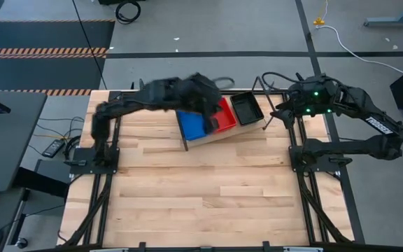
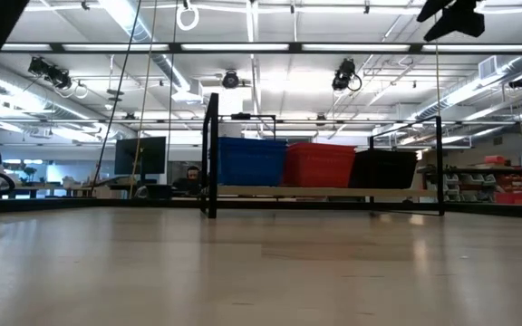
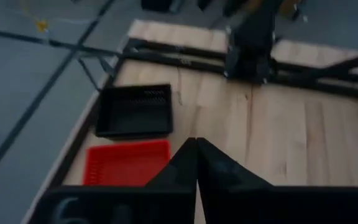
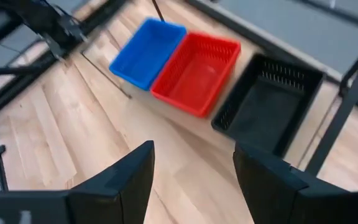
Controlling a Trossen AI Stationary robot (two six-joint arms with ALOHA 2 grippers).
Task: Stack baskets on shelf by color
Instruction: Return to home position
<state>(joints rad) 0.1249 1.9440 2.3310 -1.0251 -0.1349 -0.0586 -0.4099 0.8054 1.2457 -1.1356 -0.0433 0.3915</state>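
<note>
Tabletop [image 1: 208,189]: light wooden planks, bare across the near half.
Shelf [image 2: 315,192]: pale plank between black wire frame ends, at the table's far side. In the high view it lies askew to the table edge.
Blue baskets [image 2: 252,161]: shelf's left end, mesh-walled, touching the red.
Red baskets [image 2: 320,165]: middle of the shelf, same shape.
Black baskets [image 2: 385,168]: right end, just beside the red, farthest back.
Number in each pile: cannot tell.
Left gripper [image 3: 196,144]: hovers over the blue and red baskets, fingers pressed together, holding nothing.
Right gripper [image 4: 193,149]: hovers off the shelf's black end, fingers spread, empty.
</note>
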